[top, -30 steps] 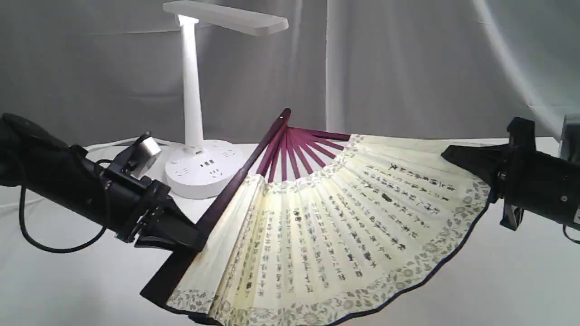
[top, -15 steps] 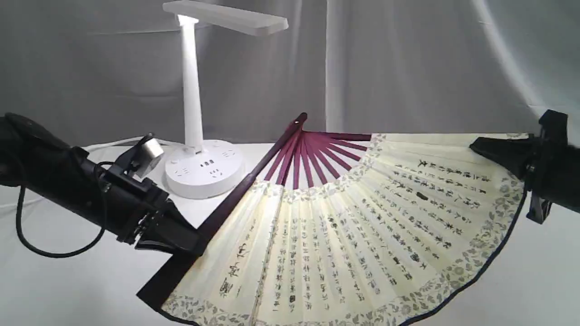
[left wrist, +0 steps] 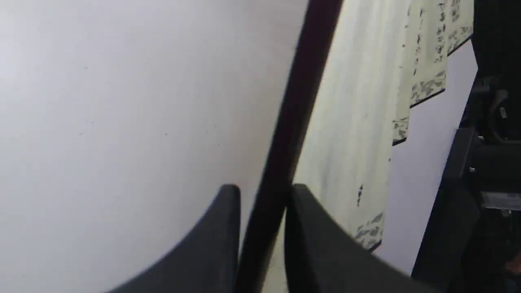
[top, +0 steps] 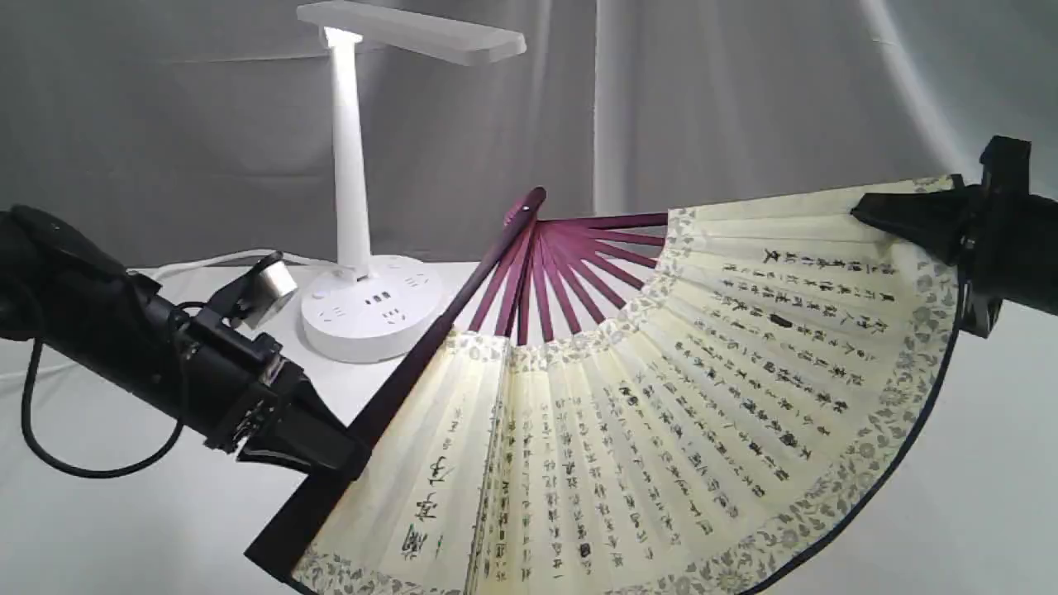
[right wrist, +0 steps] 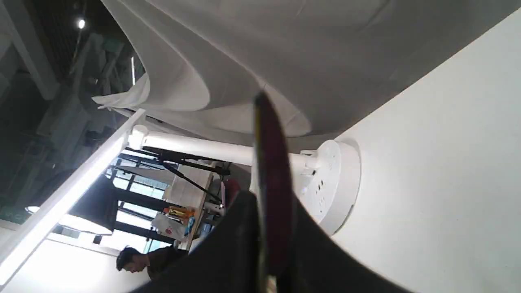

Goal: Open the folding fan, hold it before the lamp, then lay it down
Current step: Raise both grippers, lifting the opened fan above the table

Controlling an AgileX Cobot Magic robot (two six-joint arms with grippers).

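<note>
Folding fan, large, of cream paper inked with black calligraphy columns, with a grey floral border and dark maroon wooden ribs, is spreading almost to its full arc.

Exterior view: the folding fan is hanging clear above the white worktop, its pivot pointing toward the white plastic desk lamp with flat bar head, slim column and round socketed base. The lamp is standing behind and to the left. The black left claw is pinching the lower dark guard. The black right claw is pinching the opposite guard, held higher.

Left wrist view: the left claw is clamping the dark guard, its jaws standing only the guard's thickness apart. The cream leaf is lying just beside it.

Right wrist view: the right claw is gripping the maroon guard edge-on, jaws almost together. The lamp is showing beyond it.

Step in hand, as judged: the opening is all but finished and the presenting before the lamp is beginning. The next move is calling for both arms to be lowering the leaf together toward the worktop, holding their spacing so the paper is neither sagging nor tearing.
</note>
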